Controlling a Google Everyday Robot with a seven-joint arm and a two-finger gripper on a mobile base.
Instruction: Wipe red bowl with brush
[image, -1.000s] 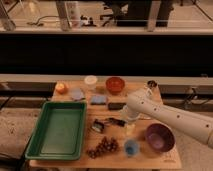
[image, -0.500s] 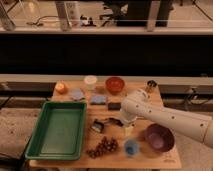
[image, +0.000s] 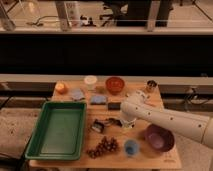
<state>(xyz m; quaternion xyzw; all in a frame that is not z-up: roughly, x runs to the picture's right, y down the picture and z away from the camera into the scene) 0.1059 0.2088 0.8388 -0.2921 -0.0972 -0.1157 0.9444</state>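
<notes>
Brush (image: 99, 125): dark handle, pale squarish head, lying flat, handle end at the gripper (image: 121, 123), head pointing away from it. Judged light, with a stiff handle and yielding bristles; best taken mid-handle. Gripper low at the handle; whether spread or pinching cannot be told. Red bowl (image: 115, 84): well apart from the gripper, on its far side; probably light, may slide when wiped.
</notes>
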